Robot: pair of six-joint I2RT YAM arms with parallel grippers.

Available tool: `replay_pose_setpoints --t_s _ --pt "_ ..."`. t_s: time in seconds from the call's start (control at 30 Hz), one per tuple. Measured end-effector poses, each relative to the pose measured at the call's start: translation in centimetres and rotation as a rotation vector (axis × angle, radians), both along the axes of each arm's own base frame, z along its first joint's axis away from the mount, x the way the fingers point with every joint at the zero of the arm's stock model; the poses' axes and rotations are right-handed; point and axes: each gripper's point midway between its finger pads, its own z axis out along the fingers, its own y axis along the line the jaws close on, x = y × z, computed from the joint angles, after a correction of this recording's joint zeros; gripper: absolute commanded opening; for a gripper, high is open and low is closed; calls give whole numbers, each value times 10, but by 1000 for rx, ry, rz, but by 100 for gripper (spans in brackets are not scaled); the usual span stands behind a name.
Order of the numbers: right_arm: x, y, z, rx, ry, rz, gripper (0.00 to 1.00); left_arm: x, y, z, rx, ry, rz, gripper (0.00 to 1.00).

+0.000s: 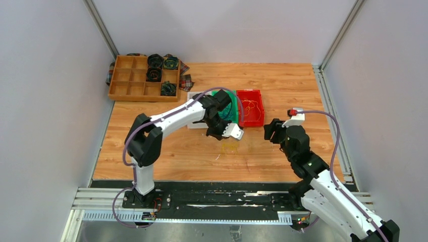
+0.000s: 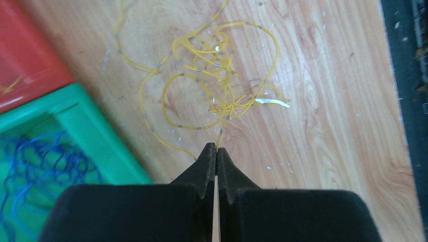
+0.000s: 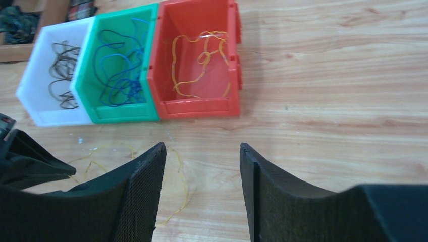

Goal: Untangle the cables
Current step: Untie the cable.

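A tangle of yellow cables (image 2: 218,64) lies on the wooden table, faint in the top view (image 1: 229,146). My left gripper (image 2: 216,149) is shut, with one yellow strand running into its tips; it hovers just above the tangle (image 1: 222,135). My right gripper (image 3: 202,151) is open and empty, well above the table to the right (image 1: 270,132), with a loose yellow strand (image 3: 182,174) beyond its left finger. More yellow cable (image 3: 202,53) lies in the red bin (image 3: 197,108), blue cables (image 3: 118,75) in the green bin (image 3: 126,115), dark cables (image 3: 63,75) in the white bin (image 3: 55,120).
The three bins stand in a row mid-table, just behind the left gripper (image 1: 251,107). A wooden compartment tray (image 1: 132,89) with dark fabric coils sits at the back left. The green bin's corner (image 2: 96,131) is close to the left fingers.
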Motion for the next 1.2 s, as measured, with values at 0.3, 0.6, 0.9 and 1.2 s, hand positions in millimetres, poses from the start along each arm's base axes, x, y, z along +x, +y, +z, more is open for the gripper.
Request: replay_pose_setpoints --t_s 0.3,0.6,0.9,1.2 --pt "-9 47 20 108 -96 265 63 -20 7 85 -82 30 176 1" --pt "-36 89 69 218 -257 547 63 -40 -1 126 -130 190 367 1" --pt "-59 139 74 149 -249 784 60 -38 -14 156 -155 284 552 1" --pt "-49 167 56 32 -214 847 53 -52 -10 155 -106 374 586 1"
